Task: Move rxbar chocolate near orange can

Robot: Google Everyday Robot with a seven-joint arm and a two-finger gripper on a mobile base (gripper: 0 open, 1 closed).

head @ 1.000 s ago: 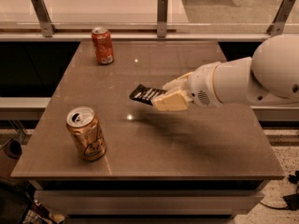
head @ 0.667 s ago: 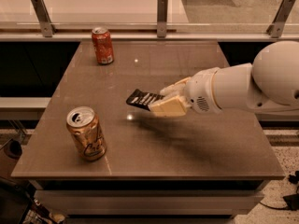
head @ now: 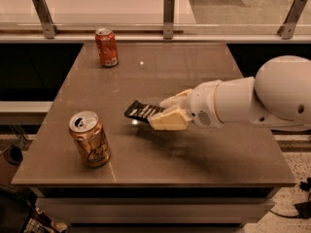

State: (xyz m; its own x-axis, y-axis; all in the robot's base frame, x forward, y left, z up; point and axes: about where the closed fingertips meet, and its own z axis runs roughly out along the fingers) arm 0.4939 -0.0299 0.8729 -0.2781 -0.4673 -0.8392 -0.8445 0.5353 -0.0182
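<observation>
The rxbar chocolate [head: 141,110], a flat black bar with white stripes, hangs just above the middle of the brown table [head: 194,67]. My gripper [head: 167,113] is shut on its right end, reaching in from the right on a white arm. The orange can [head: 90,139], golden-orange with dark script and a silver top, stands upright near the table's front left corner. The bar's free end points toward it, about one can-width to the right of the can and a little farther back.
A slimmer red-orange can [head: 107,47] stands upright at the table's back left. A glass rail with metal posts [head: 168,16] runs along behind the table. The table's front edge [head: 155,182] lies close below the orange can.
My gripper has carried the bar leftward and slightly toward the front, closer to the orange can. Both cans have stayed put.
</observation>
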